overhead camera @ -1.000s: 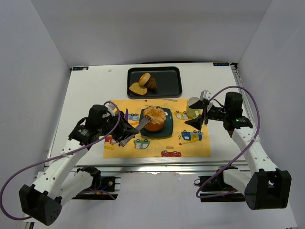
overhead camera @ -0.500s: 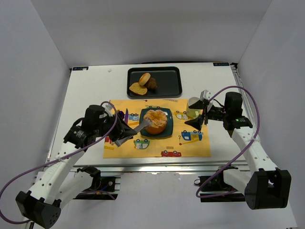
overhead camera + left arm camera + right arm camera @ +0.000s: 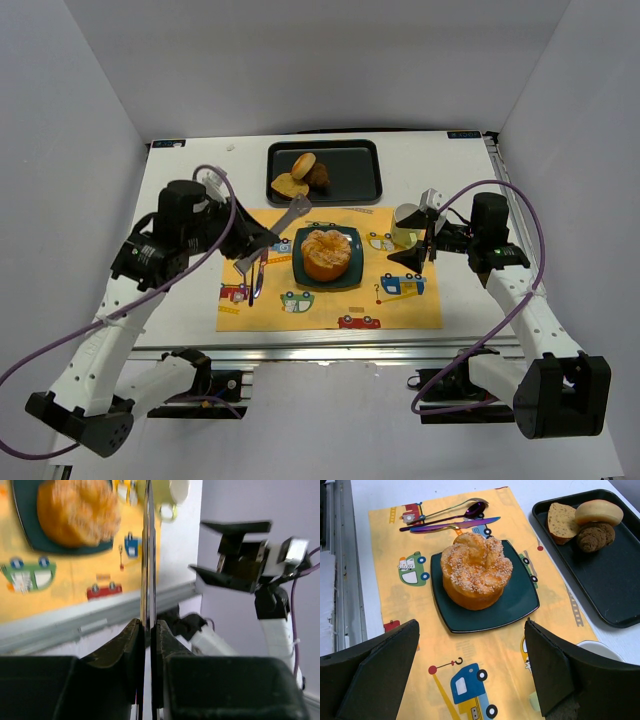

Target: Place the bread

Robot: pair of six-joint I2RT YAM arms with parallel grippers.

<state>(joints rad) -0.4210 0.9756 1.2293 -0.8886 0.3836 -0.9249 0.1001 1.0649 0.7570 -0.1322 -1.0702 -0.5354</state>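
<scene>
Though golden-orange, the bread (image 3: 476, 570) bears seeded swirls.

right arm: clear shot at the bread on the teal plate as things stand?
Probably yes. The right gripper is open and faces the bread on its plate, only bare placemat between. The mug sits to one side; the left gripper is across the plate, clear of the bread.

Clear air above the bread (image 3: 326, 254); cutlery (image 3: 451, 519) left, mug (image 3: 406, 226) right.
</scene>
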